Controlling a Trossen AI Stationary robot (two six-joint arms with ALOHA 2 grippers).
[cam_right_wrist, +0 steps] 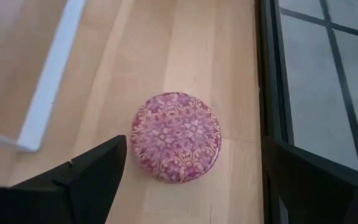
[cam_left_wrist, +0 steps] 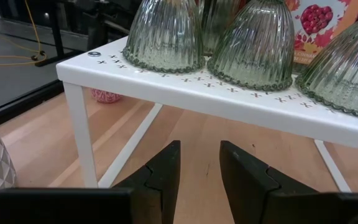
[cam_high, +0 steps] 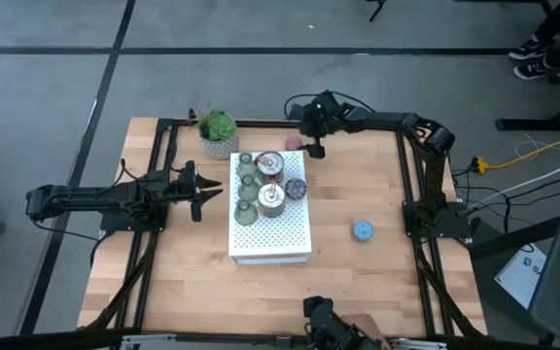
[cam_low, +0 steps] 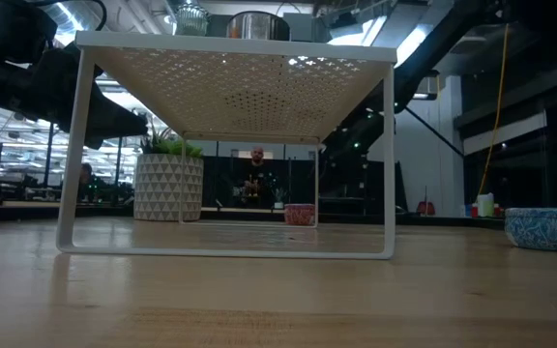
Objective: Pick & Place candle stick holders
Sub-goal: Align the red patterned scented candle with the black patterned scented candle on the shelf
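A white perforated shelf (cam_high: 270,228) carries three olive-green ribbed glass holders (cam_high: 246,183), two silvery metal holders (cam_high: 271,198) and a purple holder (cam_high: 297,187). The glass holders stand mouth-down on it (cam_left_wrist: 166,34). A pink patterned holder (cam_right_wrist: 176,137) rests flat on the table behind the shelf (cam_high: 293,144). A blue holder (cam_high: 362,229) sits on the table right of the shelf. My right gripper (cam_right_wrist: 194,142) is wide open above the pink holder, one finger on either side of it, touching nothing. My left gripper (cam_left_wrist: 201,158) is open and empty, just left of the shelf (cam_high: 207,190).
A green plant in a white patterned pot (cam_high: 219,133) stands at the shelf's far left corner. The table's dark frame rail (cam_right_wrist: 269,74) runs close beside the pink holder. A person (cam_low: 256,174) shows in the room beyond. Bare wood lies near and right of the shelf.
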